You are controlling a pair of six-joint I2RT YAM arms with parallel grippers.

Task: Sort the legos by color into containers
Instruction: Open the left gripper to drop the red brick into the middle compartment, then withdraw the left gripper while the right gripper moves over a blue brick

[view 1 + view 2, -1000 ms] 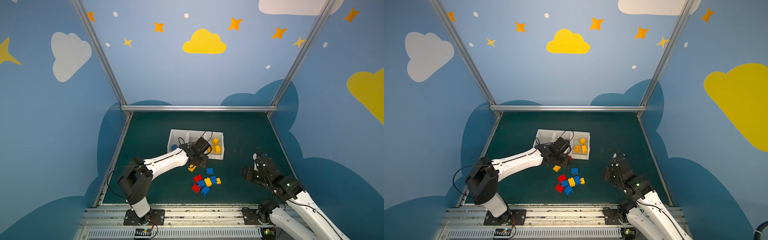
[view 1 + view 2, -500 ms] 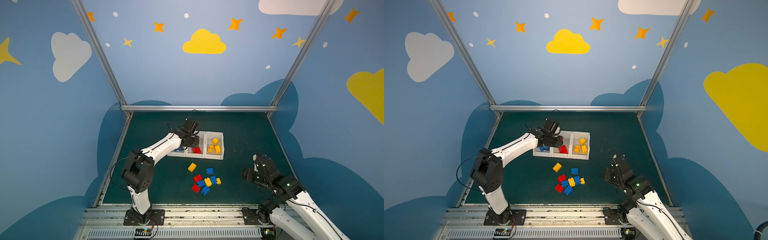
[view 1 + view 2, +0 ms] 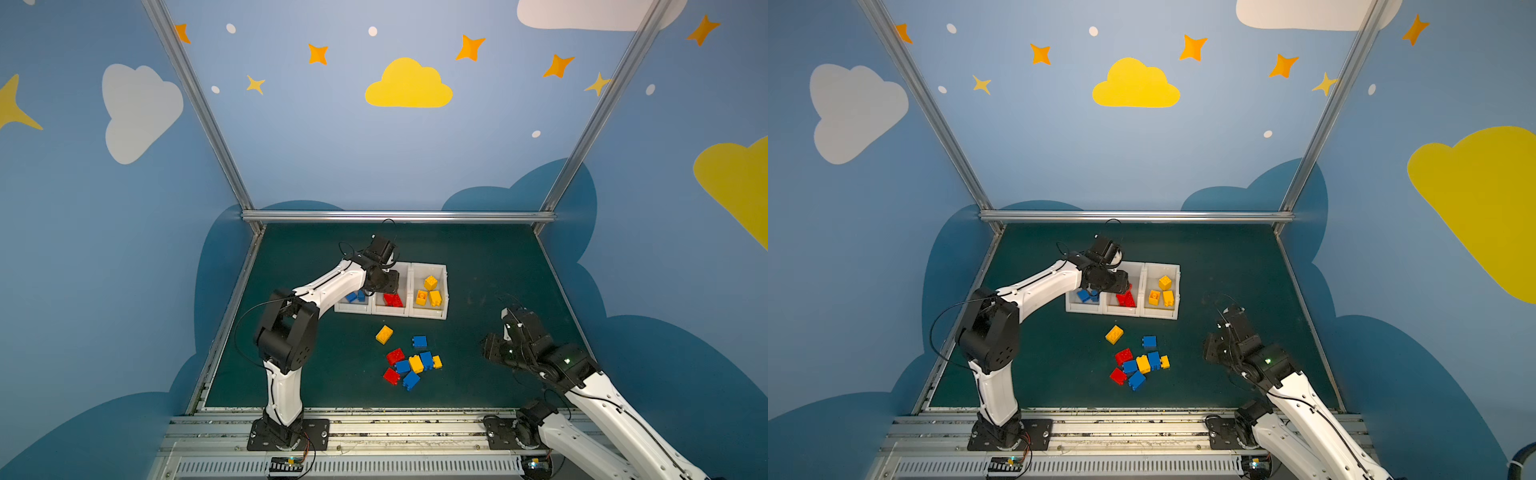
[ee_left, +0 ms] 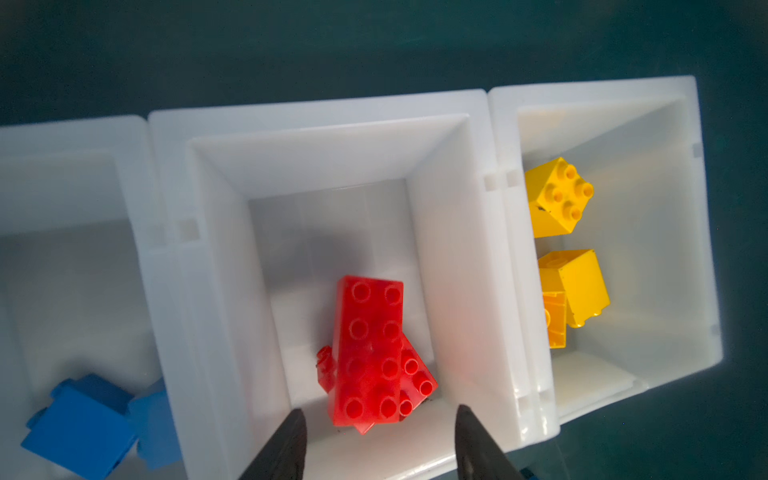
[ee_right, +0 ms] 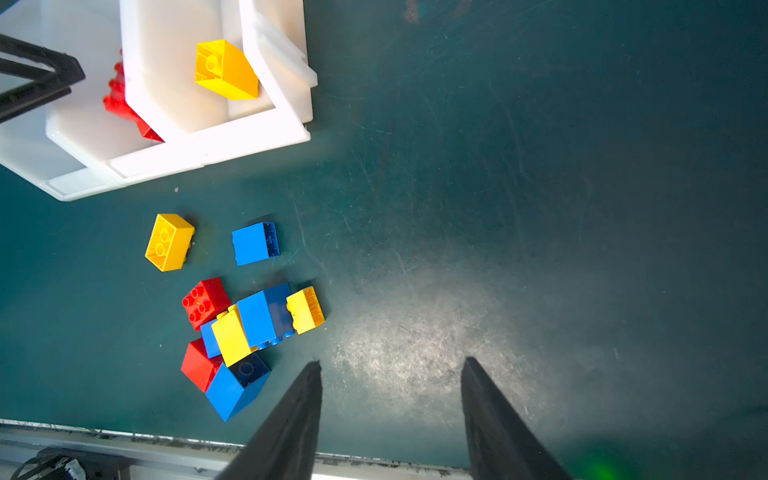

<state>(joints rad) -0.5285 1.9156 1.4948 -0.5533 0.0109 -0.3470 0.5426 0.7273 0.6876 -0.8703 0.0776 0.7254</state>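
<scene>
Parted and empty at the left gripper point(image 4: 379, 409), poised over the middle of the containers point(image 3: 390, 312). Just beneath, a long red brick point(image 4: 368, 353) falling free above the other red ones. Beside it in the row, blue bricks point(image 3: 355, 296) at 9 o'clock and yellow bricks point(image 3: 428, 293) at 3 o'clock. Likewise spread and empty at the right gripper point(image 5: 390, 361), at 3 o'clock from the loose legos point(image 3: 415, 363). On the mat point(image 3: 478, 270), these at 6 o'clock from the containers.

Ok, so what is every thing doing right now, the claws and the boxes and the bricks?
Left bin: holds blue bricks.
Middle bin: holds red bricks.
Right bin: holds three yellow bricks.
Left claw: open, empty, over the red bricks.
Right claw: open, empty, above the table.
Loose bricks: nine, unsorted on the table.
</scene>
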